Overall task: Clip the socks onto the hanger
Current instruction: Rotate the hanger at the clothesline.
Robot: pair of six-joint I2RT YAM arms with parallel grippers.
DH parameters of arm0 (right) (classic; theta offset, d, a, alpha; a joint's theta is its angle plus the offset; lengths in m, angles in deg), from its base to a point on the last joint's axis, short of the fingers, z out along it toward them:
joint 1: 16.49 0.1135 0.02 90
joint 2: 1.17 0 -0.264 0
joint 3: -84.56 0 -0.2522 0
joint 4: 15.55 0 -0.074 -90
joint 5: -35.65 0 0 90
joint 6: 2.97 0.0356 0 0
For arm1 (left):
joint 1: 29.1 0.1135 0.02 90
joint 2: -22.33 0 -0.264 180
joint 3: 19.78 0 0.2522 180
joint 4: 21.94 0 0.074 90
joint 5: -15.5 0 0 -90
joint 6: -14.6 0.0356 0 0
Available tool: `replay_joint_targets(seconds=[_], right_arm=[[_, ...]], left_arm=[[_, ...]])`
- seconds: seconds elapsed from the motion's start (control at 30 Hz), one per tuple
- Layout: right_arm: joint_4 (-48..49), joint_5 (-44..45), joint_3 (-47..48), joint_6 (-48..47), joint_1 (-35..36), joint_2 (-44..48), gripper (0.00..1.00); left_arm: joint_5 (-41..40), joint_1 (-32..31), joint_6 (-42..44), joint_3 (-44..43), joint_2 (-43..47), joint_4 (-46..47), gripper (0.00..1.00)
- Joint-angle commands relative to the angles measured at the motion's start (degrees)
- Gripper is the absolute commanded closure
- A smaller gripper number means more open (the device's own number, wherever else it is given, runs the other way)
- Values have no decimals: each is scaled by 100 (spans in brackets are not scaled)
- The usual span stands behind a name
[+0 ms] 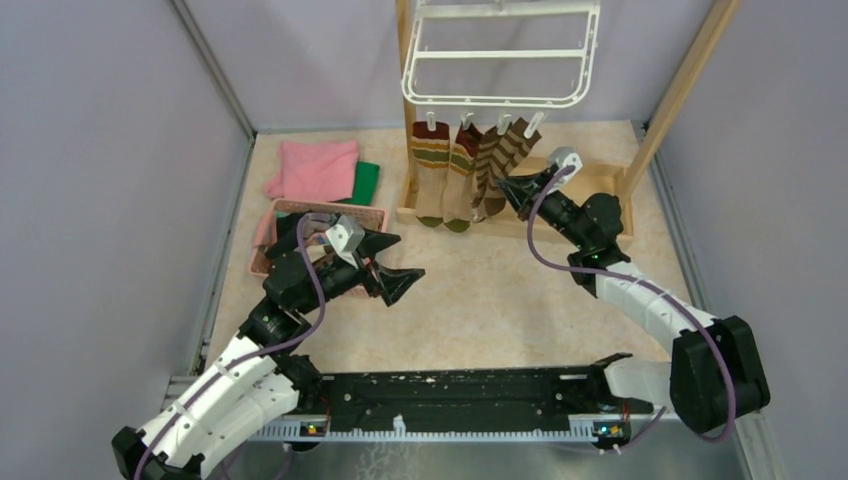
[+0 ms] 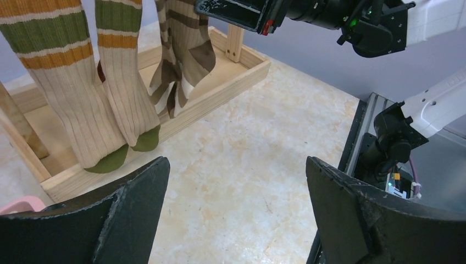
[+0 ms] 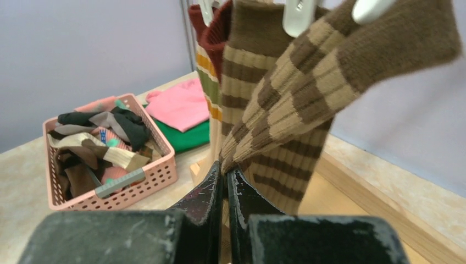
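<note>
The white hanger [image 1: 500, 50] hangs at the back from a wooden frame. Several socks hang from its front clips: two red/green/tan banded ones [image 1: 432, 170] [image 2: 60, 82] and two brown-and-cream striped ones [image 1: 490, 165]. My right gripper [image 1: 505, 186] [image 3: 225, 171] is shut on the lower end of the rightmost striped sock [image 3: 308, 93]. That sock is stretched slantwise from its white clip [image 3: 368, 8] down to the jaws. My left gripper [image 1: 395, 262] [image 2: 236, 165] stands open over bare table, below and left of the socks, holding nothing.
A pink basket [image 1: 330, 207] [image 3: 159, 170] with more socks and cloths sits at the left, behind my left arm. A pink cloth [image 1: 315, 168] and a green cloth [image 1: 366, 182] lie behind it. The wooden frame's posts [image 1: 680, 90] and base [image 2: 220, 91] surround the hanging socks.
</note>
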Motion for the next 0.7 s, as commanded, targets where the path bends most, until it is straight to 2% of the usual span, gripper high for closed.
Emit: replay_joint_targets(seconds=[0.0, 0.33, 0.67], right_arm=[[198, 573, 406, -50, 470, -120, 100], [-43, 1102, 1296, -403, 1437, -948, 100], [-515, 1397, 1227, -850, 1499, -447, 100]], left_arm=[[-102, 21, 93, -8, 38, 54, 1], [-242, 23, 192, -70, 128, -142, 1], [-389, 19, 230, -87, 234, -232, 1]])
